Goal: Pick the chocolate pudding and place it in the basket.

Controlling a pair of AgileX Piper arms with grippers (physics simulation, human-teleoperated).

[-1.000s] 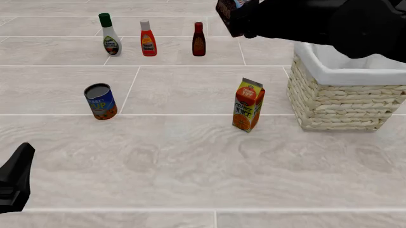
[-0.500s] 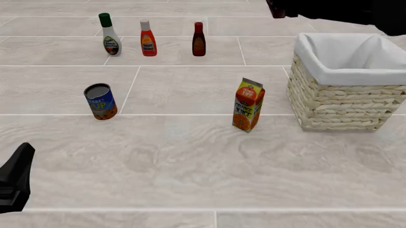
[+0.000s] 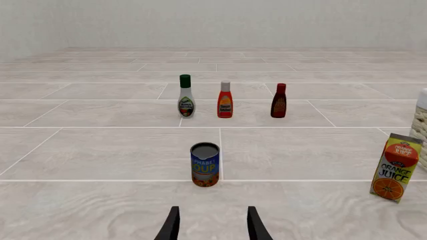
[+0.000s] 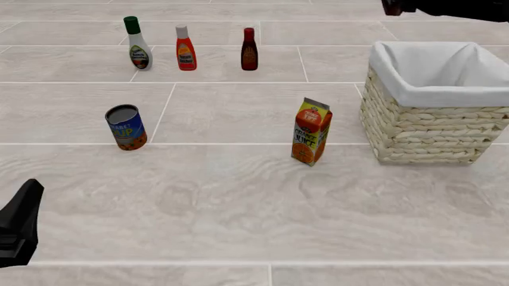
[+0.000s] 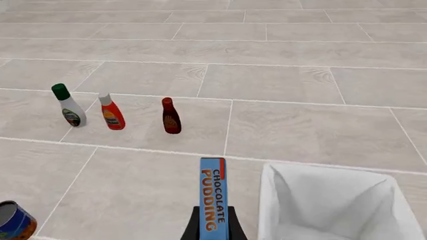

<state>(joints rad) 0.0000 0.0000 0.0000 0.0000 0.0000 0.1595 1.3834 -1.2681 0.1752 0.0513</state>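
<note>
Right hand (image 5: 213, 231) of mine is clamped on the chocolate pudding (image 5: 213, 200), pinching the flat carton edge-on so its printed side stands up between my fingers. In my right wrist view the carton hangs high above the table, just beside the basket (image 5: 333, 200) rather than over its white-lined opening; the front view shows only a dark scrap of my arm at the top edge, above the basket (image 4: 433, 128). I judge the carry step is in hand and the drop not yet due. Next I should shift the carton sideways until it sits over the basket's lining, lower it inside the rim, then let go. My left hand (image 3: 213, 226) rests low with its fingers parted, holding nothing, well short of the basket.
</note>
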